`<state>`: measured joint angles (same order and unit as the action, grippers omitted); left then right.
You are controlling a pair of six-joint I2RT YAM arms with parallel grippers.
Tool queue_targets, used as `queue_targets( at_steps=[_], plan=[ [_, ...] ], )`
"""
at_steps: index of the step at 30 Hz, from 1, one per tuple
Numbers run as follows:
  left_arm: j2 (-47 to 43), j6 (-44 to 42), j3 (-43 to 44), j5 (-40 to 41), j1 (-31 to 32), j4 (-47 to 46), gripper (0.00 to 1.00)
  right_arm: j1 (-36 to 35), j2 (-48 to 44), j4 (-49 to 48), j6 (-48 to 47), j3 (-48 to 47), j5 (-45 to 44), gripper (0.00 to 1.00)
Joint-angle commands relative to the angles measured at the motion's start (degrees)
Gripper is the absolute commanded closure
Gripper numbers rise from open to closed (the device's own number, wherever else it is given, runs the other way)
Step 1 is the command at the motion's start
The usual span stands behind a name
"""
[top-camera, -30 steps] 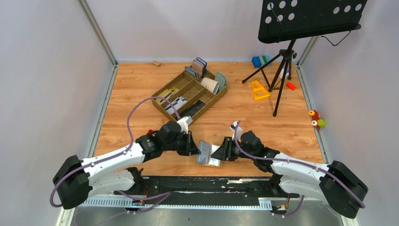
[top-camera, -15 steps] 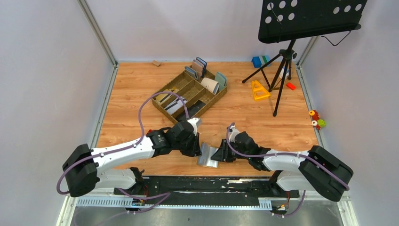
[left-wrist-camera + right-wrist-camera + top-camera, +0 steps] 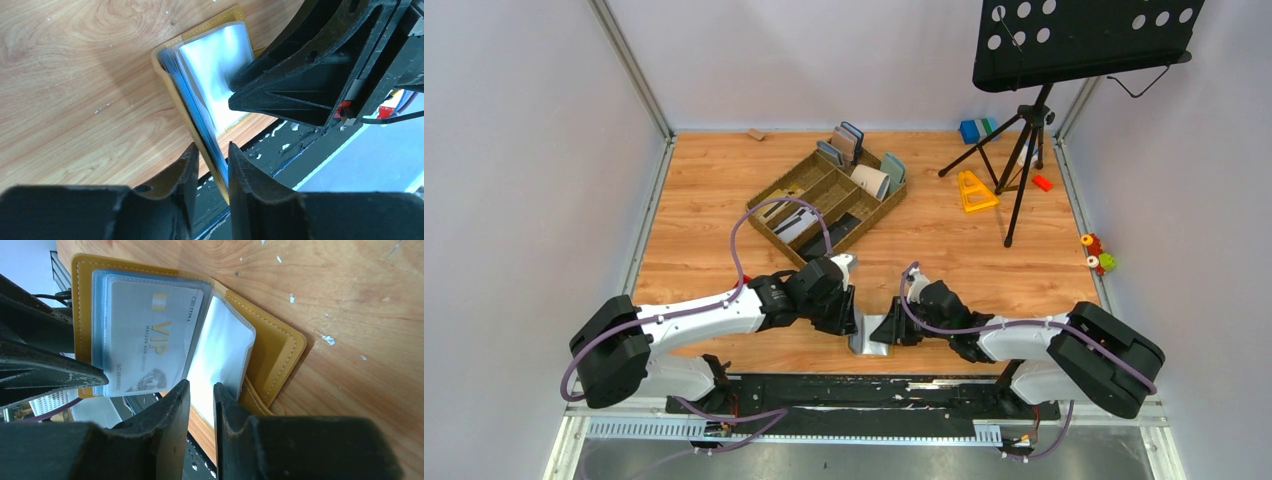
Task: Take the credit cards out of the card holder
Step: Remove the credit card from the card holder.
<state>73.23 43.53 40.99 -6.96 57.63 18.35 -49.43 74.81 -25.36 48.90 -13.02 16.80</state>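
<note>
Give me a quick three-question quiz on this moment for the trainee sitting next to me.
1. True or false: the card holder lies shut.
2. Which word is printed largest on the credit card facing the right wrist camera? A) GOLD B) VIP C) DEBIT
3. Short answer: is that card out of its clear sleeve yet?
Key: 1 false, it lies open. 2 B. 3 No, it sits inside the sleeve.
</note>
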Motion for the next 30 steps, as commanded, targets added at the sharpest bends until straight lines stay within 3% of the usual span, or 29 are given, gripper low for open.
queue_targets(
  at_steps=[1, 3, 7, 11, 17, 21, 30],
  plan=[
    [0.1, -0.5, -0.2, 0.6, 0.2, -1.9, 0.72, -0.7, 0.8, -0.9, -1.6, -0.9, -0.3, 0.76],
    [-0.1, -0.2, -0.5, 0.4, 0.2, -2.2, 0.82, -0.7, 0.8, -1.0, -1.5, -0.7, -0.3, 0.76],
    [-0.8, 0.4, -1.5, -0.3, 0.2, -3.7, 0.85, -0.8, 0.9, -1.6, -1.4, -0.3, -0.2, 0.76],
    [-0.5, 0.8, -2.3, -1.0, 0.2, -5.3, 0.99, -0.9, 1.0, -1.6, -1.4, -0.1, -0.3, 0.76],
    [-4.9, 1.6, -3.2, -1.1, -0.7, -6.1, 1.0, -0.8, -2.4, -4.0, 0.0, 3.2, -2.0, 0.77],
    [-10.7, 4.9, -7.1, -7.5, -4.2, -12.2, 1.0, -0.7, -10.7, -8.7, 1.6, 7.4, -2.9, 0.77],
    [-16.3, 11.9, -10.6, -17.2, -6.7, -23.8, 1.0, -0.7, -27.4, -9.6, 7.0, 7.2, 3.0, 0.56]
  ],
)
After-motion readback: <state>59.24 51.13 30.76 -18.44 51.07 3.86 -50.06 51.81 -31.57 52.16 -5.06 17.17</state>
